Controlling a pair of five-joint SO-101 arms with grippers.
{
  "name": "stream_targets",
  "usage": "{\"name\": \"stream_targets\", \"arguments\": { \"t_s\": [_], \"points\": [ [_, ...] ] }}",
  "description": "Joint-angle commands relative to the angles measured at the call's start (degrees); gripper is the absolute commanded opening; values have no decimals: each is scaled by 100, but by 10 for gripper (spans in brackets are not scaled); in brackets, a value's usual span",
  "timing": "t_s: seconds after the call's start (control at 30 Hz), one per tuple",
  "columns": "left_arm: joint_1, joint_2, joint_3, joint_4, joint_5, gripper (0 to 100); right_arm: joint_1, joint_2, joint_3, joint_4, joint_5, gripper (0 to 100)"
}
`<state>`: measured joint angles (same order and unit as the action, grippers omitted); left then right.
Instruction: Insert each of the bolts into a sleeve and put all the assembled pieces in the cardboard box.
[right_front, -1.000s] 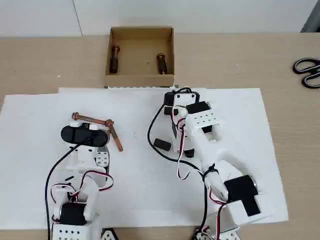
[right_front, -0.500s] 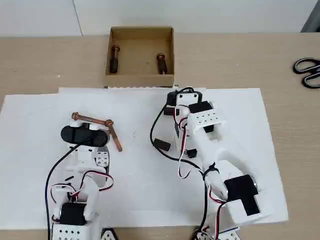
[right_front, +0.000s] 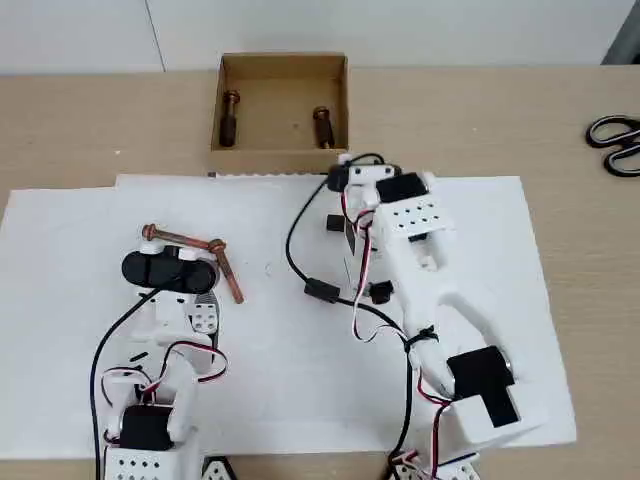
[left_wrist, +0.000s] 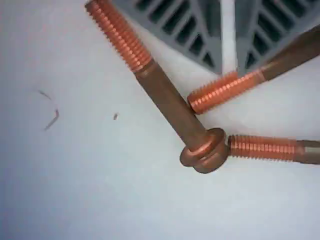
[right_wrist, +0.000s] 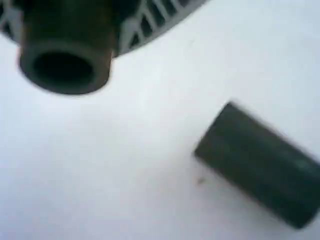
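Three copper bolts lie on the white paper: a long one (left_wrist: 170, 105), a second (left_wrist: 225, 90) just beyond my left gripper's fingertips, and a third (left_wrist: 270, 147). My left gripper (left_wrist: 227, 45) hovers close over them, its grey fingers (left_wrist: 195, 30) almost together with nothing between them. From above, two bolts (right_front: 180, 238) (right_front: 230, 272) show beside that arm. My right gripper (right_wrist: 65, 20) is shut on a black sleeve (right_wrist: 65, 60), held above the paper near the cardboard box (right_front: 283, 150). A loose sleeve (right_wrist: 260, 170) lies below it.
The box holds two assembled pieces (right_front: 230, 115) (right_front: 322, 125). More black sleeves (right_front: 320, 290) (right_front: 378, 293) lie on the paper beside the right arm's cable. Scissors (right_front: 615, 140) rest at the table's far right edge.
The right arm has stretched farther toward the box, uncovering a sleeve on the paper beside it. The left arm and the bolts have stayed put.
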<state>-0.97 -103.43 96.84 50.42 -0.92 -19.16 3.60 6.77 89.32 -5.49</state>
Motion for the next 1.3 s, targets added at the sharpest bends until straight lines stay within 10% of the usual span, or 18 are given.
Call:
{"name": "stream_targets", "arguments": {
  "t_s": [0.0, 0.7, 1.27],
  "points": [
    [18, -44, -48, 18, 18, 6, 40, -75, -1204, 646, 53, 3],
    [-35, 281, -2554, 1714, 44, 6, 1631, -1587, -1855, 708, 53, 3],
    [-26, 6593, -7213, 2171, 2646, 6, 1965, -1596, -1846, 725, 53, 3]
  ]
}}
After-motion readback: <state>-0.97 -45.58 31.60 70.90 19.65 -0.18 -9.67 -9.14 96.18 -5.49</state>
